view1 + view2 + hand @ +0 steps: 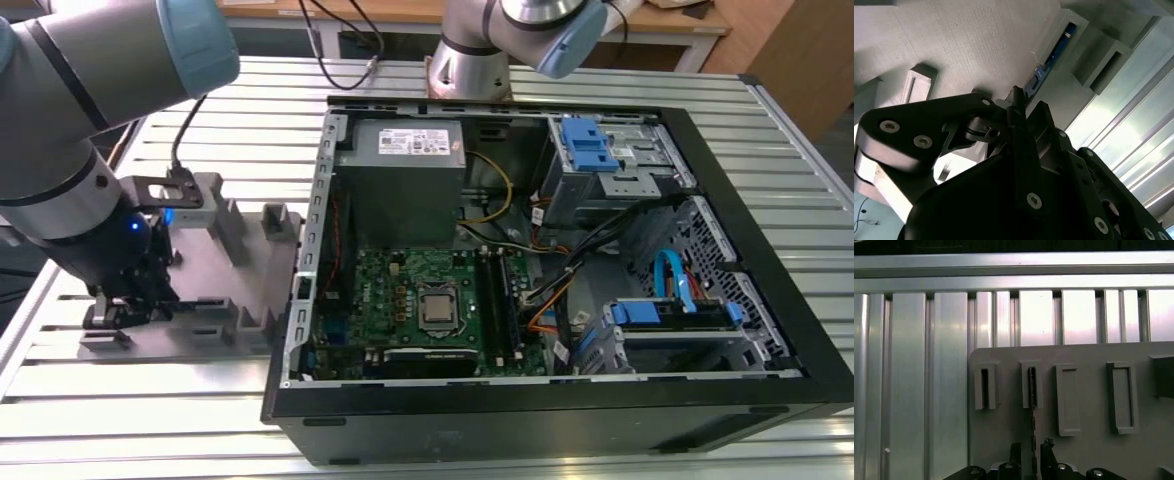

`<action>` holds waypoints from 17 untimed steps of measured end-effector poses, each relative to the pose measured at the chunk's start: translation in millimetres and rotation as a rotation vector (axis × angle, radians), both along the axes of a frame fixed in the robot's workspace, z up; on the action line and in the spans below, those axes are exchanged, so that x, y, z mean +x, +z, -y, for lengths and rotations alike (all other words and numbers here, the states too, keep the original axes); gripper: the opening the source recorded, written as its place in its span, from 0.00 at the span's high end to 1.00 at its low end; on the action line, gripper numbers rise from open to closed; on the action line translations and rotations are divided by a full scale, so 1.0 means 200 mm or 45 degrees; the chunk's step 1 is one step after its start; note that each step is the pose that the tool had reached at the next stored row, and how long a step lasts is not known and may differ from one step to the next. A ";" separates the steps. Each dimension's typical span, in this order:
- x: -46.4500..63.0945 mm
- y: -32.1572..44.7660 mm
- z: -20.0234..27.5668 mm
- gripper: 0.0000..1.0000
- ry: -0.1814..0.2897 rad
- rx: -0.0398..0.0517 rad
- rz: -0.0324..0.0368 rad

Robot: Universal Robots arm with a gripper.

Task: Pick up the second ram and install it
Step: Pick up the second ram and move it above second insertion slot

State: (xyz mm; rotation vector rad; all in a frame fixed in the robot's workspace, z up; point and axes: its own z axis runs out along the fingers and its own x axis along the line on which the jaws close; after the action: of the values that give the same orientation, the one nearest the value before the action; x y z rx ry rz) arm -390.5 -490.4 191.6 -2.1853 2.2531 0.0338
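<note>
- One gripper [127, 305] is hanging over the grey holder block [227, 300] at the exterior view's left, outside the computer case [534, 420].
- In the first wrist view its two fingertips [1015, 450] are standing apart, one on each side of the second ram [1032, 415]. A gap is showing on both sides, so the claw is open around the stick and not clamping it.
- One second ram is showing. It is sitting on edge in a narrow pocket of the holder block [1094, 450], and its blue board [1054, 57] is running from the pocket toward the gripper [1029, 107].
- In the first wrist view the block is carrying four framed pockets in a row, two narrow and two wider. The ram is filling one narrow pocket, and the narrow pocket [985, 387] beside it is looking dark inside.
- The block is lying on the ribbed aluminium table [134, 380], just beside the case wall.
- The open case is holding one motherboard [400, 290] with one processor [438, 308], one power supply [407, 150], two bright-blue drive clips [587, 145] and one light-blue cable [667, 275].
- A second robot arm's base [461, 60] is standing behind the case.
</note>
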 end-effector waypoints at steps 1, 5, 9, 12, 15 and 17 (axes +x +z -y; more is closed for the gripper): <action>0.00 0.000 0.000 0.73 0.000 0.000 0.0000; 0.00 0.000 0.000 0.81 0.000 0.000 0.0001; 0.00 0.000 0.000 0.89 0.000 0.000 0.0000; 0.00 0.000 0.000 0.89 0.000 0.000 0.0000; 0.00 0.000 0.000 0.89 0.000 0.000 0.0001; 0.00 0.000 0.000 0.89 0.000 0.000 0.0001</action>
State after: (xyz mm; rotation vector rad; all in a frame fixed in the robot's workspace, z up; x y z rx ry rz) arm -390.5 -490.4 191.5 -2.1857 2.2526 0.0338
